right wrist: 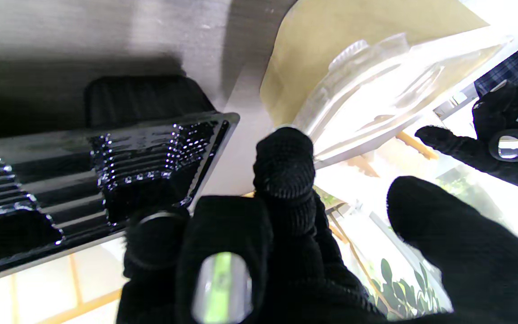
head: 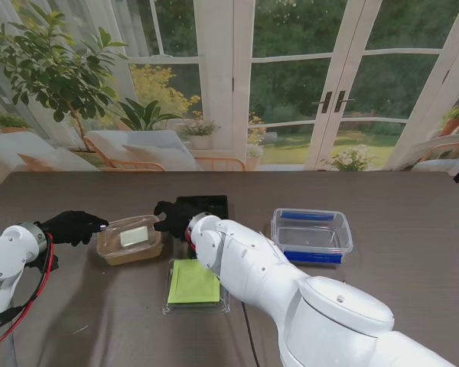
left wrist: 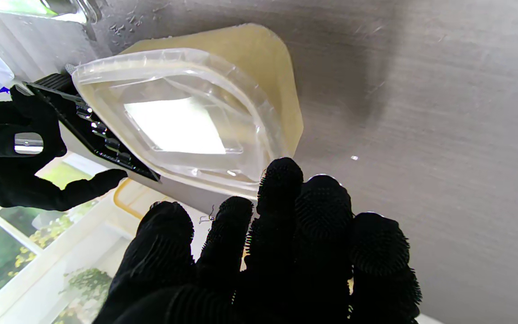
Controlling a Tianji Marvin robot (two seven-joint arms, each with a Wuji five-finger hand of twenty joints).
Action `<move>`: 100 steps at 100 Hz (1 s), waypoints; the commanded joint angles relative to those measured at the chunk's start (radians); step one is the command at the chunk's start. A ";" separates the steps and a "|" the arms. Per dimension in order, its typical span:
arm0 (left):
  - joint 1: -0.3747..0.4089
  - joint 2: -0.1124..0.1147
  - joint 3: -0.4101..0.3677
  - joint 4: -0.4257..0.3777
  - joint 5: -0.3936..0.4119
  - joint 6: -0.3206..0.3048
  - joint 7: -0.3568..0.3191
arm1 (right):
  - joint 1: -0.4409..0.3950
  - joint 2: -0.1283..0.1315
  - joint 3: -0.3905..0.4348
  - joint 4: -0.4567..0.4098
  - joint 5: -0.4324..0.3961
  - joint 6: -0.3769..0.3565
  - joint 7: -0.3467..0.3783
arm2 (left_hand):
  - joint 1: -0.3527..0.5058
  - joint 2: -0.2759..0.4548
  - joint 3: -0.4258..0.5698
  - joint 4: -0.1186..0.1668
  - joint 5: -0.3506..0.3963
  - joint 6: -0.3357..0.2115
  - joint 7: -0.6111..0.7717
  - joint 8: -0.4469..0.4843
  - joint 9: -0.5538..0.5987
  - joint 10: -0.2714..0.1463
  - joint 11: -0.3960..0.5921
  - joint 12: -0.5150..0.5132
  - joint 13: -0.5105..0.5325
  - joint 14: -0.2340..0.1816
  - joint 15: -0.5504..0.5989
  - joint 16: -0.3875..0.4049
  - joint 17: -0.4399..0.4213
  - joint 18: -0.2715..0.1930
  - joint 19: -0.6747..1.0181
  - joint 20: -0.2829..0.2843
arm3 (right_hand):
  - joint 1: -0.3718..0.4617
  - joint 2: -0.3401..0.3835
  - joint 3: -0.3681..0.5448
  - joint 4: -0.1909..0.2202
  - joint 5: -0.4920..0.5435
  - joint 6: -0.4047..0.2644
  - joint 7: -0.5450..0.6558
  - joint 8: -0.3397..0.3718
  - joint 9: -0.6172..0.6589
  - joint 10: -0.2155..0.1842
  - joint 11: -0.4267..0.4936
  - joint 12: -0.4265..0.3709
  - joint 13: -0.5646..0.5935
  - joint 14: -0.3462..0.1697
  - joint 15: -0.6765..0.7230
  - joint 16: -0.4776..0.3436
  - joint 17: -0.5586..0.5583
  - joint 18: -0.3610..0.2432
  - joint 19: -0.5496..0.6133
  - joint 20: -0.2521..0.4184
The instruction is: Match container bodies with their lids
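Observation:
A beige container (head: 130, 239) with a clear lid (left wrist: 173, 121) resting on it stands on the table between my two hands. My left hand (head: 73, 226) is at its left rim, fingers stretched out side by side (left wrist: 286, 216), holding nothing. My right hand (head: 174, 220) is at its right rim, with one fingertip (right wrist: 283, 157) against the lid's edge (right wrist: 376, 99) and the thumb held apart. A black ribbed tray (head: 204, 208) lies just behind the right hand. A green lid (head: 193, 283) lies flat nearer to me.
A clear container with blue side clips (head: 311, 235) stands to the right. My right forearm (head: 252, 267) crosses over the green lid's right side. The table's far edge (head: 291, 173) runs along the windows.

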 commanded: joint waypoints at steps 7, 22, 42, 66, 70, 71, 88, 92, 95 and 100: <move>0.038 -0.017 -0.011 -0.066 0.011 -0.017 0.016 | -0.007 0.049 0.000 -0.088 0.007 0.032 0.001 | -0.038 -0.015 -0.001 0.032 0.019 -0.018 0.020 0.010 -0.049 0.026 -0.082 -0.082 -0.074 0.011 -0.103 -0.017 -0.075 0.004 -0.073 -0.014 | -0.029 0.026 -0.008 -0.006 0.013 -0.014 -0.004 0.007 -0.002 0.060 0.006 -0.009 0.020 -0.048 0.020 -0.008 0.557 0.014 0.026 -0.018; 0.098 -0.028 -0.027 -0.147 0.030 -0.036 0.070 | -0.063 0.191 0.010 -0.362 0.013 0.152 0.000 | -0.055 -0.032 -0.001 0.032 0.022 -0.020 0.038 0.022 -0.102 0.029 -0.223 -0.274 -0.201 0.032 -0.347 -0.111 -0.193 0.008 -0.257 -0.041 | -0.029 0.026 -0.010 -0.007 0.015 -0.017 -0.008 0.006 -0.003 0.062 0.006 -0.009 0.020 -0.042 0.018 -0.009 0.556 0.018 0.023 -0.019; 0.165 -0.035 -0.032 -0.230 0.059 -0.070 0.113 | -0.171 0.338 0.086 -0.657 0.011 0.284 0.006 | -0.074 -0.048 -0.004 0.031 0.010 -0.010 0.043 0.025 -0.118 0.014 -0.301 -0.395 -0.242 0.028 -0.523 -0.218 -0.241 0.014 -0.405 -0.099 | -0.025 0.029 -0.016 -0.007 0.028 -0.018 -0.011 0.005 -0.006 0.079 0.005 -0.008 0.019 -0.016 0.014 -0.013 0.552 0.055 0.012 -0.023; 0.221 -0.046 -0.029 -0.300 0.062 -0.078 0.158 | -0.280 0.452 0.187 -0.887 -0.034 0.344 0.006 | -0.083 -0.054 -0.004 0.031 -0.001 0.000 0.042 0.025 -0.116 0.005 -0.301 -0.404 -0.236 0.024 -0.536 -0.226 -0.241 0.014 -0.408 -0.100 | -0.023 0.018 -0.019 -0.011 0.085 -0.040 -0.037 -0.004 -0.007 0.088 0.004 -0.007 0.018 0.007 0.004 -0.020 0.547 0.086 -0.007 -0.030; 0.228 -0.047 -0.029 -0.309 0.064 -0.077 0.166 | -0.297 0.463 0.204 -0.910 -0.040 0.345 0.003 | -0.085 -0.056 -0.005 0.031 -0.003 0.002 0.041 0.025 -0.118 0.004 -0.302 -0.406 -0.239 0.024 -0.539 -0.227 -0.243 0.013 -0.410 -0.100 | -0.021 0.014 -0.017 -0.011 0.102 -0.046 -0.049 -0.008 -0.011 0.093 0.002 -0.006 0.018 0.016 -0.005 -0.025 0.545 0.104 -0.020 -0.035; 0.230 -0.048 -0.028 -0.310 0.065 -0.077 0.168 | -0.300 0.466 0.208 -0.915 -0.041 0.345 0.002 | -0.086 -0.055 -0.005 0.031 -0.003 0.003 0.041 0.025 -0.118 0.004 -0.302 -0.406 -0.239 0.023 -0.539 -0.227 -0.243 0.012 -0.410 -0.101 | -0.020 0.014 -0.017 -0.011 0.105 -0.048 -0.051 -0.008 -0.011 0.094 0.002 -0.006 0.018 0.018 -0.007 -0.026 0.544 0.107 -0.023 -0.036; 0.254 -0.052 -0.025 -0.335 0.074 -0.074 0.187 | -0.378 0.505 0.285 -1.003 -0.046 0.341 -0.014 | -0.093 -0.064 -0.004 0.031 -0.011 0.006 0.041 0.025 -0.135 0.004 -0.325 -0.437 -0.252 0.027 -0.592 -0.257 -0.260 0.010 -0.477 -0.131 | -0.015 -0.003 -0.019 -0.017 0.203 -0.085 -0.083 -0.011 -0.103 0.131 -0.074 -0.032 0.014 0.125 -0.177 -0.109 0.440 0.230 -0.180 -0.082; 0.259 -0.053 -0.024 -0.340 0.077 -0.074 0.194 | -0.399 0.511 0.305 -1.022 -0.049 0.337 -0.026 | -0.094 -0.066 -0.004 0.031 -0.014 0.006 0.041 0.025 -0.138 0.005 -0.331 -0.447 -0.255 0.025 -0.601 -0.262 -0.264 0.011 -0.490 -0.137 | -0.012 -0.008 -0.016 -0.018 0.234 -0.089 -0.081 -0.008 -0.140 0.142 -0.100 -0.047 0.013 0.144 -0.219 -0.131 0.399 0.235 -0.203 -0.076; 0.263 -0.054 -0.023 -0.344 0.082 -0.075 0.198 | -0.419 0.518 0.322 -1.045 -0.052 0.336 -0.033 | -0.098 -0.070 -0.005 0.031 -0.017 0.008 0.040 0.024 -0.143 0.005 -0.337 -0.455 -0.261 0.025 -0.615 -0.270 -0.267 0.009 -0.502 -0.143 | -0.009 -0.016 -0.012 -0.018 0.276 -0.083 -0.061 0.002 -0.174 0.149 -0.115 -0.056 0.012 0.155 -0.246 -0.145 0.372 0.234 -0.214 -0.070; 0.270 -0.055 -0.021 -0.350 0.093 -0.077 0.208 | -0.450 0.527 0.347 -1.076 -0.060 0.331 -0.048 | -0.102 -0.077 -0.006 0.031 -0.021 0.006 0.039 0.024 -0.152 0.004 -0.344 -0.465 -0.273 0.022 -0.631 -0.280 -0.276 0.005 -0.521 -0.152 | -0.009 -0.034 -0.002 -0.022 0.329 -0.078 -0.010 0.028 -0.220 0.154 -0.123 -0.068 0.012 0.161 -0.279 -0.163 0.341 0.227 -0.222 -0.057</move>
